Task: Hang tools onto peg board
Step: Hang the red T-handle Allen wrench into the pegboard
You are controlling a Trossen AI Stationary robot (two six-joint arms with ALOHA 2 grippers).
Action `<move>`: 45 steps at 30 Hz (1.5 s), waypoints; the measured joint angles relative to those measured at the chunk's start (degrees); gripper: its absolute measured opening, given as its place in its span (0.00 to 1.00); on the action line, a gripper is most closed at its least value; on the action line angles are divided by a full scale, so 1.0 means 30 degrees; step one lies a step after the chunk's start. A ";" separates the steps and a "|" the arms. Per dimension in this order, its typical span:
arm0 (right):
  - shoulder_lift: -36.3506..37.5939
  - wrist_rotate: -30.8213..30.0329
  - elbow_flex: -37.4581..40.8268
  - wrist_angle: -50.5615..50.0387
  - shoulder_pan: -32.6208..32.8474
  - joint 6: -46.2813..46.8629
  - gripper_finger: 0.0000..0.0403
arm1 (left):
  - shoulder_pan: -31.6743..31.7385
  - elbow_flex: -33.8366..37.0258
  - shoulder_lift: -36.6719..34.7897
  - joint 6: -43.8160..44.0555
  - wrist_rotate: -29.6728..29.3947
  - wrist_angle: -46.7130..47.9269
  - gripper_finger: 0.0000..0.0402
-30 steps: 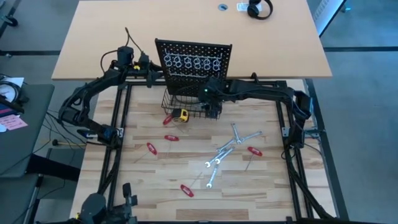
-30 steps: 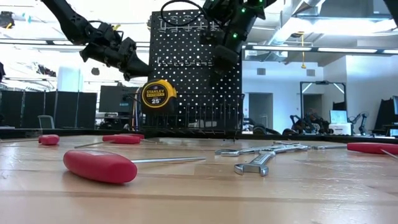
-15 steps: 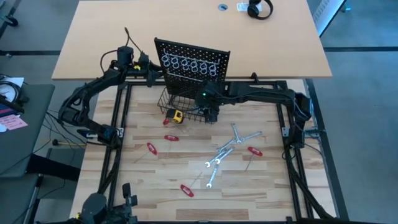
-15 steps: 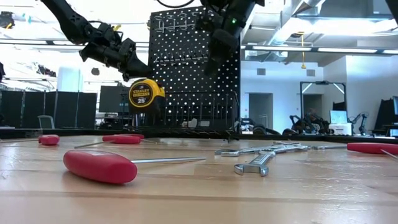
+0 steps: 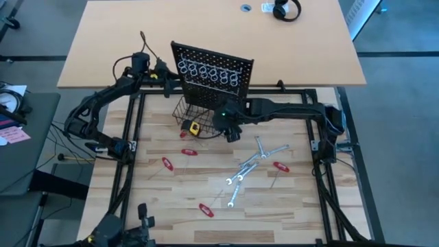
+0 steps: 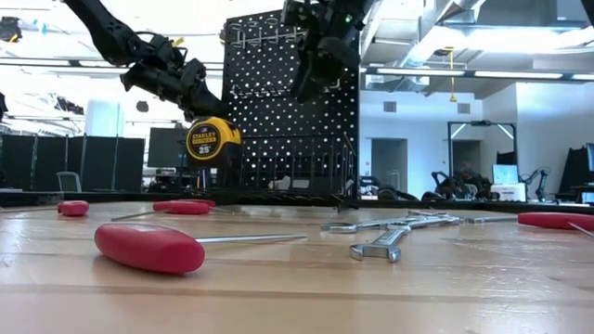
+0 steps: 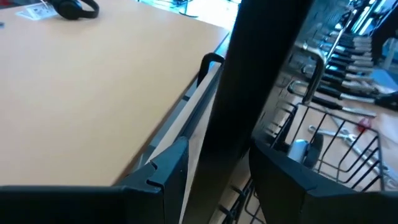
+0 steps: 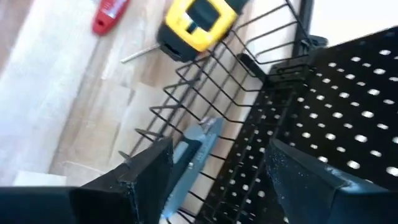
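Peg board hides left jaws; wire basket partly under right arm.

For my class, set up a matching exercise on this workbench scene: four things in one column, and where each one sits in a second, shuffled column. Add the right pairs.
Things
1. yellow tape measure
2. upright black perforated peg board
3. pile of slim silver metal wrenches
4. black headphones

Places
A. far edge of the tan table
B. clamped at its edge by the left gripper
C. flat on the wooden top, right of middle
D. at the black wire basket's left end

Pairs: 1-D, 2-B, 3-C, 4-A
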State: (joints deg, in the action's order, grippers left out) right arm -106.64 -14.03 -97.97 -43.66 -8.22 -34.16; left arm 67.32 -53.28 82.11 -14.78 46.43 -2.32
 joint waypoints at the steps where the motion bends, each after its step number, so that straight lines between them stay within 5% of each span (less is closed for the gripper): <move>1: 0.0145 -0.0025 0.0000 0.0010 -0.0002 0.0011 0.66 | -0.0147 0.0002 0.0007 -0.0116 -0.0211 0.0005 0.39; 8: 0.2439 -0.0295 0.0171 -0.1127 0.0872 0.1871 0.66 | -0.0445 0.0024 0.0029 -0.0418 -0.0850 0.0122 0.39; 13: 0.5056 -0.0304 0.3281 -0.0788 0.1901 0.4034 0.65 | -0.0342 0.0032 0.0007 -0.0924 -0.0934 0.0916 0.39; 18: 0.7904 -0.1278 0.9740 0.4335 0.1690 0.5947 0.59 | -0.0297 0.0039 0.0007 -0.1476 -0.0987 0.1784 0.39; 24: 0.9298 -0.1424 1.5207 1.1921 -0.1254 0.7397 0.43 | -0.0297 0.0039 0.0007 -0.1868 -0.1514 0.2569 0.39; 29: 0.8257 0.1833 1.5801 1.4011 -0.3865 0.7738 0.27 | -0.0297 0.0039 0.0000 -0.1868 -0.1514 0.2650 0.39; 33: 0.7255 0.2281 1.5819 1.5220 -0.4650 0.6868 0.19 | -0.0304 0.0039 0.0000 -0.1861 -0.1622 0.2701 0.39; 45: 0.6705 0.2296 1.5824 1.6602 -0.6877 0.6299 0.17 | -0.1271 0.0046 0.0047 -0.1926 -0.3170 0.2494 0.39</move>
State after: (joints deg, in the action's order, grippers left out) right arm -86.52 -7.15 -50.50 6.15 -28.85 -15.26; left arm 63.51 -53.15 82.25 -20.56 36.92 5.16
